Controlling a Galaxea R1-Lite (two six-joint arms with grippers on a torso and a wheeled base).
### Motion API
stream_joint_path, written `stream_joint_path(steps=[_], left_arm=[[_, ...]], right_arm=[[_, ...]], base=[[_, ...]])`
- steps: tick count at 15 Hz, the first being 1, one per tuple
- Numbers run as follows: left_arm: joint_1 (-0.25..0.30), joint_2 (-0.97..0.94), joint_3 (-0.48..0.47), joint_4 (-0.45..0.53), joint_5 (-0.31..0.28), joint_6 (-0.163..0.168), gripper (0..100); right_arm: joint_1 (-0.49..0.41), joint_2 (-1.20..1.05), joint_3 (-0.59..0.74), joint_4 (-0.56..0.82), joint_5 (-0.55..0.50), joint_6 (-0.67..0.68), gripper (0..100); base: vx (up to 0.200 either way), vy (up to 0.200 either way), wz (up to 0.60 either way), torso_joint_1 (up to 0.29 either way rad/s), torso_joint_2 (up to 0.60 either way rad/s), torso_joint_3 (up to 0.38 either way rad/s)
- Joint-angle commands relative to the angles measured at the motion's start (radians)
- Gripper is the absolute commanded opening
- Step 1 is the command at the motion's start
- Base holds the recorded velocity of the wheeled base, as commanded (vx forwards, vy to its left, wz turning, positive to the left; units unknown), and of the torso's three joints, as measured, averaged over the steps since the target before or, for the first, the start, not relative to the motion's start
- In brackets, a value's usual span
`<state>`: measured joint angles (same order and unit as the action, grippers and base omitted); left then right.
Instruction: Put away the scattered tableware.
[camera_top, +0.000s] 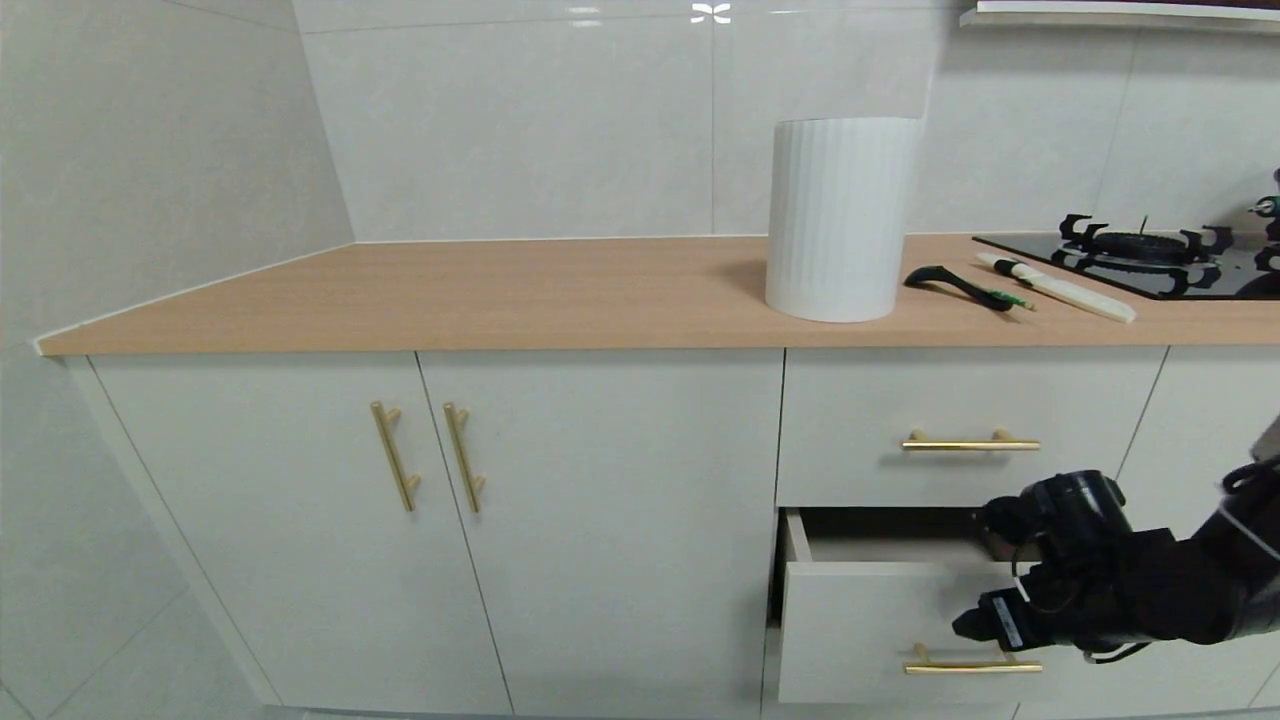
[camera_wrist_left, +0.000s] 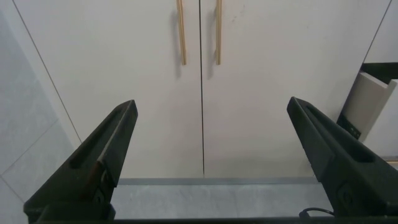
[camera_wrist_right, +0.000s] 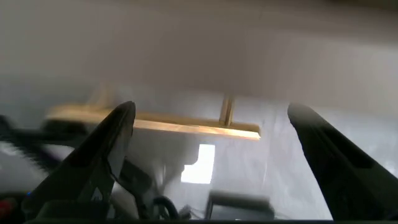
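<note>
**Right gripper at lower drawer handle, tableware on counter**

Right gripper (camera_wrist_right: 211, 109) sat lower right of the head view, at the front of the partly pulled-out lower drawer (camera_top: 850, 620). Its fingers (camera_wrist_right: 102, 149) were spread wide with nothing held. In the right wrist view the gold handle (camera_wrist_right: 186, 124) ran across the gap ahead of them; contact was unclear.

Left gripper (camera_wrist_left: 211, 102) was also spread and empty, facing the double cabinet doors (camera_wrist_left: 261, 93).

Tableware lay upper right of the head view on the wooden countertop (camera_top: 500, 290), well apart from both grippers. The black-handled utensil (camera_top: 955, 283) lay just right of the white ribbed canister (camera_top: 840, 220). The pale long utensil (camera_top: 1060, 287) lay beside the gas hob (camera_top: 1140, 255).
</note>
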<state>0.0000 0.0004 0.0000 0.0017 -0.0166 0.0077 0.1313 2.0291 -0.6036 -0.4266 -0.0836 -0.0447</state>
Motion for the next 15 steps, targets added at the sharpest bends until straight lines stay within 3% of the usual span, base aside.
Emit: stream_joint_path(steps=[1,5,10,15], left_arm=[[0.000,0.000,0.000,0.000,0.000,0.000,100],[0.000,0.000,0.000,0.000,0.000,0.000,100],[0.000,0.000,0.000,0.000,0.000,0.000,100],[0.000,0.000,0.000,0.000,0.000,0.000,100]], right_arm=[[0.067,-0.308,0.004,0.118,0.008,0.002,100],[0.096,-0.314,-0.021,0.088,0.005,0.094,100],[0.096,-0.030,-0.001,-0.239,-0.097,0.140,100],[0.094,0.085,-0.007,-0.388,-0.111,0.195,100]], base=[[0.000,0.000,0.00,0.000,0.00,0.000],[0.000,0.000,0.00,0.000,0.00,0.000],[0.000,0.000,0.00,0.000,0.00,0.000],[0.000,0.000,0.00,0.000,0.00,0.000]])
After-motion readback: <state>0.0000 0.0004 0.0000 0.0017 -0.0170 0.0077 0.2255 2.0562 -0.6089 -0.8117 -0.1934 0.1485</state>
